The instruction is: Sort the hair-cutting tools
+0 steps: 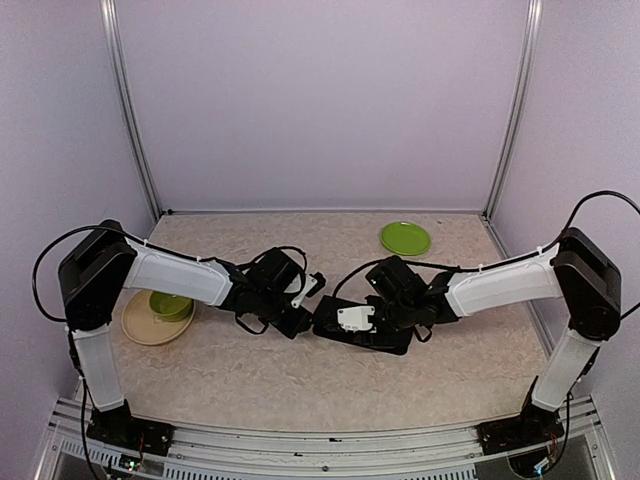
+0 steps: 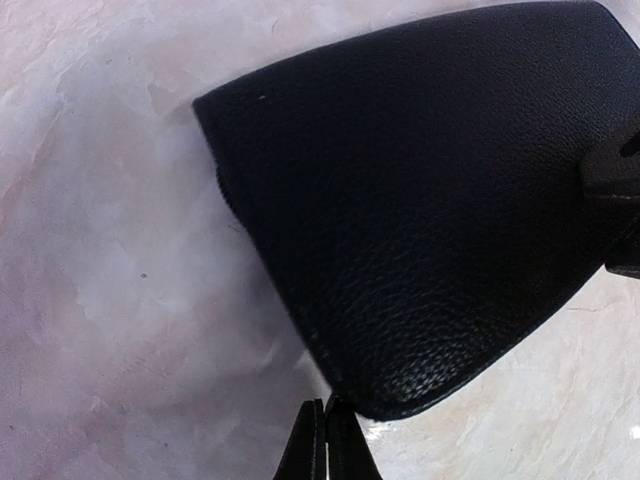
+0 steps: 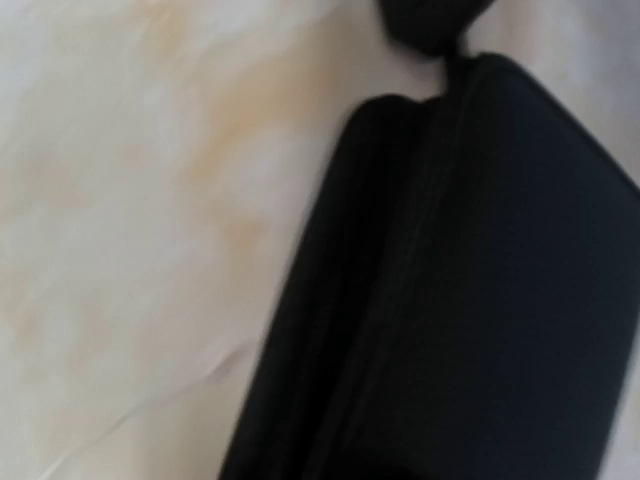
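Observation:
A flat black case (image 1: 385,342) lies at the middle of the table, where both arms meet. It fills most of the left wrist view (image 2: 430,220) and the right wrist view (image 3: 480,300), and its lid is closed. My left gripper (image 1: 303,323) is at the case's left corner, its jaws (image 2: 327,440) pressed together with nothing showing between them. My right gripper (image 1: 350,322) hangs low over the case from the right. Its own fingers do not show in the right wrist view. The hair-cutting tools are out of view.
A green plate (image 1: 405,238) sits at the back right. On the left, beside my left arm, a green bowl (image 1: 171,303) rests on a tan plate (image 1: 145,327). Purple walls and metal posts (image 1: 132,110) enclose the table.

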`<control>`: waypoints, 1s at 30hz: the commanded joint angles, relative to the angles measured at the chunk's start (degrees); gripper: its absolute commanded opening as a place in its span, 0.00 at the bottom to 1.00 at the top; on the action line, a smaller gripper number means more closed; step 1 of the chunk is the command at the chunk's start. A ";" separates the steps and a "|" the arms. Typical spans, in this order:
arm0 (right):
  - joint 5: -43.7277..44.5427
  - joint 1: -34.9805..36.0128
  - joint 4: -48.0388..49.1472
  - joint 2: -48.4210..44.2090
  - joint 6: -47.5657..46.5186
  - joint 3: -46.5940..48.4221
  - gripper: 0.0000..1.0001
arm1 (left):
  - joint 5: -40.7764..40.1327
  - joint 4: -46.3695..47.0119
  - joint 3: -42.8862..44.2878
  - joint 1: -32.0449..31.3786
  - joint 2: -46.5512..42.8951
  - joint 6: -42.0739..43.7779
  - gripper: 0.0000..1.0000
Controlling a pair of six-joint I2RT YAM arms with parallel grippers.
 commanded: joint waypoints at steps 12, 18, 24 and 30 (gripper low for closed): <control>7.28 1.66 4.03 7.16 7.01 2.76 0.00 | 0.44 2.21 -2.51 -0.41 -1.98 -2.63 0.00; 8.80 1.60 3.58 9.31 8.55 3.41 0.00 | 2.26 3.46 -8.82 -3.04 -7.70 -6.68 0.00; 5.46 1.55 0.99 10.14 9.99 4.59 0.00 | 7.86 12.74 -10.74 -4.33 -7.80 -12.66 0.00; -7.08 1.65 -8.13 5.04 12.72 7.24 0.09 | 3.93 10.35 -5.11 -4.36 -2.97 -11.92 0.00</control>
